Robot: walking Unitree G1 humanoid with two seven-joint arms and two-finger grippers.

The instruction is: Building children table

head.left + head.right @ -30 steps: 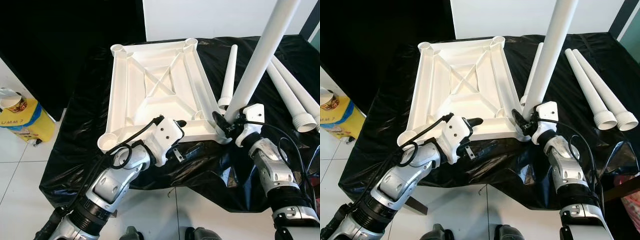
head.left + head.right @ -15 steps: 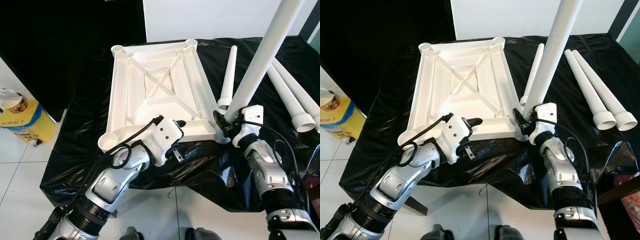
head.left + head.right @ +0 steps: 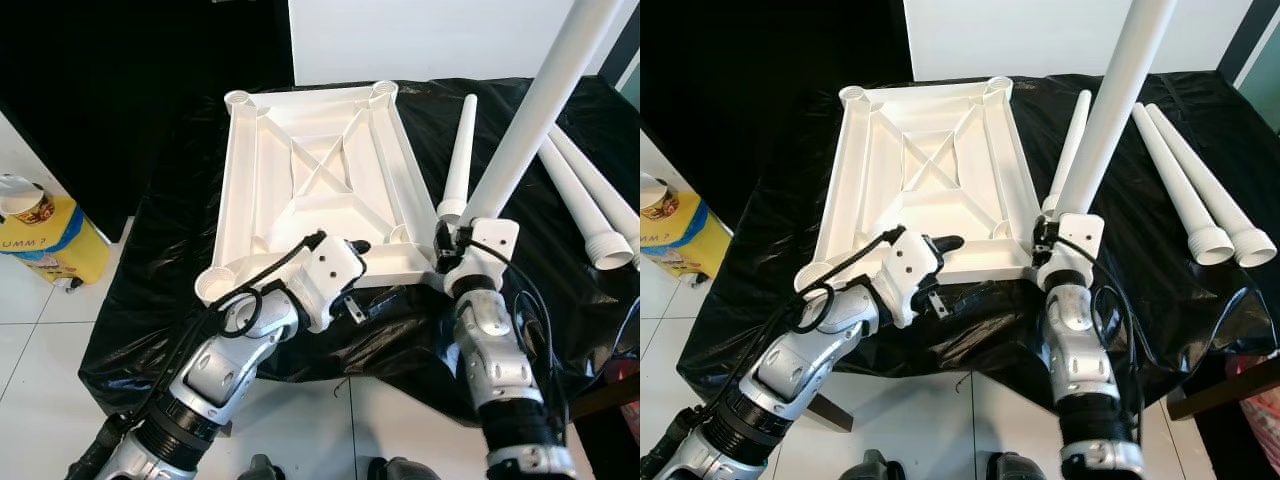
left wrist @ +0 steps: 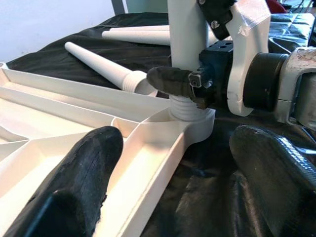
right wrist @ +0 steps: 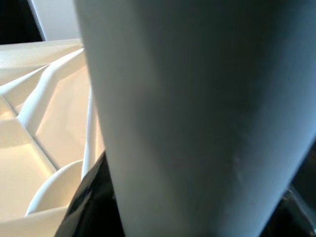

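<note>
So from the head cams: the white tabletop (image 3: 315,190) is lying upside down on the black sheet (image 3: 180,300), ribs facing up, and my right gripper (image 3: 452,242) is clamped on the bottom of one leg (image 3: 530,120), standing it up at the near right corner socket (image 4: 193,120). Three spare legs (image 3: 1200,195) are lying on the sheet off to the right. My left gripper (image 3: 352,262) sits at the tabletop's near edge, just hovering open above it.

Left wrist cam is the useful one. Its two fingers (image 4: 81,173) are spread wide, one over the tabletop's rim and one out over the sheet, gripping nothing. I can see the leg's threaded end sitting in the corner socket with a few threads showing above the collar, so I'd say we're mid screw-in, not seated.

Right wrist cam is mostly leg up close, blurry, so I can't judge alignment from there.

Next move, I reckon: keep the leg upright and twist it down while the left holds the tabletop from spinning.
</note>
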